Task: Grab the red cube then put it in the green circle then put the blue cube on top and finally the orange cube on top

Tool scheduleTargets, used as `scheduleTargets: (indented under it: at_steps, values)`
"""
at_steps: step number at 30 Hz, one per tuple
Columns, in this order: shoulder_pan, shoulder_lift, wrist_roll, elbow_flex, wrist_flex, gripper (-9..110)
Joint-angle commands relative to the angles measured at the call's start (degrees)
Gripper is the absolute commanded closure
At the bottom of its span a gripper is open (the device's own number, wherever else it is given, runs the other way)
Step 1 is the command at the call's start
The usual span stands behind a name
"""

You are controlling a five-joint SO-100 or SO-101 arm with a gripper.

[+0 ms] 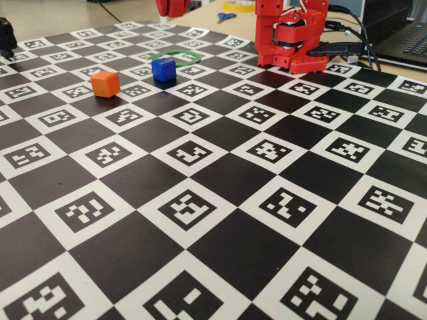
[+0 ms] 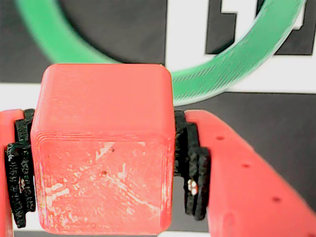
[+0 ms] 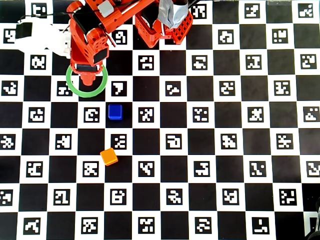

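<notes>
Gripping the red cube (image 2: 101, 148) between closed jaws, the end effector (image 3: 87, 79) hangs above the green circle (image 3: 102, 85); placement is not yet done, while the blue cube (image 3: 115, 111) and orange cube (image 3: 109, 157) wait unstacked on the surface (image 3: 200, 165).

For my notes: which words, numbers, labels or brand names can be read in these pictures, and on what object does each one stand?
None can be read.
The checkerboard mat carries only coded square markers, no letters or digits.
The red cube, blue cube and orange cube are plain.
</notes>
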State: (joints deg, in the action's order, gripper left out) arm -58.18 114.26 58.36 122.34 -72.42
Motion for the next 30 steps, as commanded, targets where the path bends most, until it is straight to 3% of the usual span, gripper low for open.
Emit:
scheduleTargets:
  at_steps: [1,30]
  values:
    - [-2.1,2.0,2.7,1.7,4.6,100]
    - [-4.3,-7.0,5.7,10.2,20.5,100]
